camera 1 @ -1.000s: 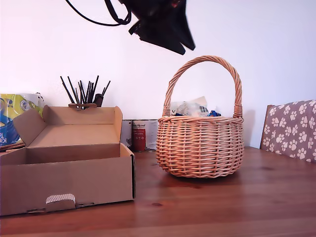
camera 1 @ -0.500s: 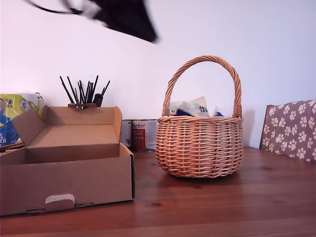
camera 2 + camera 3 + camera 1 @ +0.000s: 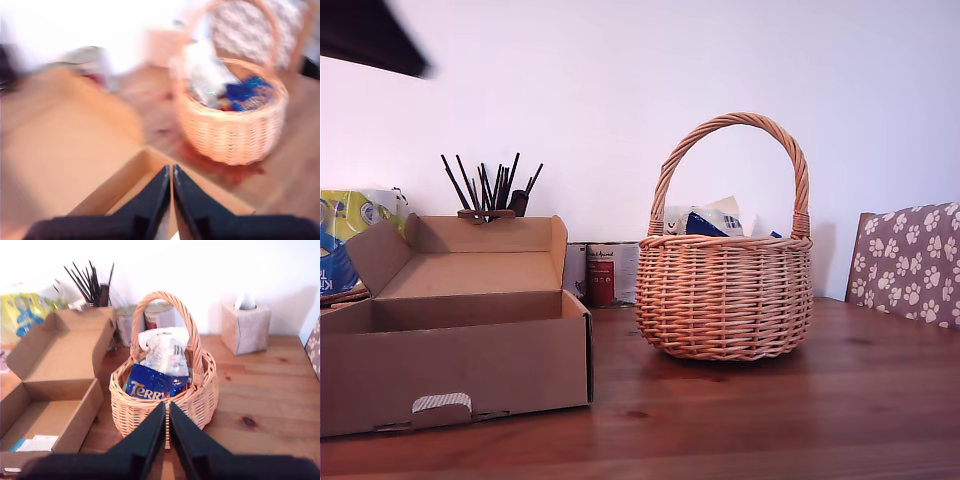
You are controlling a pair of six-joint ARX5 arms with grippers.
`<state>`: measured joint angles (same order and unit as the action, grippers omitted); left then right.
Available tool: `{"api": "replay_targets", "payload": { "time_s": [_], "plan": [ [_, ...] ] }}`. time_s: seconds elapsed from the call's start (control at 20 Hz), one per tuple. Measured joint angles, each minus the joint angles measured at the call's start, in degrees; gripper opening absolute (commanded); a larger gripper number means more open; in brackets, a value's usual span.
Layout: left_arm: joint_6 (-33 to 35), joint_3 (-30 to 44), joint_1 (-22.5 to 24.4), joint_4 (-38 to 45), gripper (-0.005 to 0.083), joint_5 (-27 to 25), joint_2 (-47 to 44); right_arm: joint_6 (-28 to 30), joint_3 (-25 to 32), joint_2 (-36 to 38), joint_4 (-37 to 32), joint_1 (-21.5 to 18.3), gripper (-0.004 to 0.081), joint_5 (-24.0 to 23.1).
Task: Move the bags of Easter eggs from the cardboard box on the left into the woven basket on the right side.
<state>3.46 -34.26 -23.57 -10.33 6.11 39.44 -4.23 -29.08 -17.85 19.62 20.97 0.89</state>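
— Entry one: the grippers?
— My first gripper (image 3: 171, 171): fingers pressed together with nothing between them, above a corner of the cardboard box (image 3: 125, 192) (this view is heavily blurred). My second gripper (image 3: 166, 407): fingers likewise pressed together and empty, above the table on the near side of the woven basket (image 3: 131, 412).

— Entry two: the goods?
— The bags of Easter eggs (image 3: 159, 371) lie inside the basket, heaped under its arched handle. A blue pouch (image 3: 150, 386) with white lettering is in front, and a pale silvery pouch (image 3: 165, 351) leans behind it. In the exterior view their tops show just above the rim.

— Entry three: the box?
— It sits at the exterior view's left with its lid flap standing up at the back. The basket is right of centre in that view, with a strip of table between the two. The box floor is mostly bare. One flat pale thing with a teal edge (image 3: 31, 443) lies against the front wall, and I cannot tell what it is.

— Entry four: sundries?
— A yellow-and-blue pack (image 3: 345, 235) is at the exterior view's left edge, and a holder of dark sticks (image 3: 492, 190) stands behind the lid. There are tins (image 3: 603, 273) by the wall, a tissue box (image 3: 246, 325) beyond the basket, and paw-print fabric (image 3: 910, 262) at the exterior view's right edge. The box and basket rest on a wooden table (image 3: 770, 420). A dark blurred arm part (image 3: 370, 38) shows in the exterior view's top left corner, and I cannot tell which arm it is.
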Motion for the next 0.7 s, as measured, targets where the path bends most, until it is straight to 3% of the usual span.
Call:
{"api": "replay_targets", "payload": {
  "time_s": [0.25,0.7],
  "plan": [
    [-1.0,2.2,1.2,-3.6,-0.0019,-1.3,-11.9,-0.1,0.0,0.9,-1.2,0.0,-0.001,0.0],
    [-1.7,2.2,1.2,-6.4,-0.0019,-1.4,-10.4,-0.2,0.0,0.8,9.7,0.0,-0.001,0.0]
  ]
}}
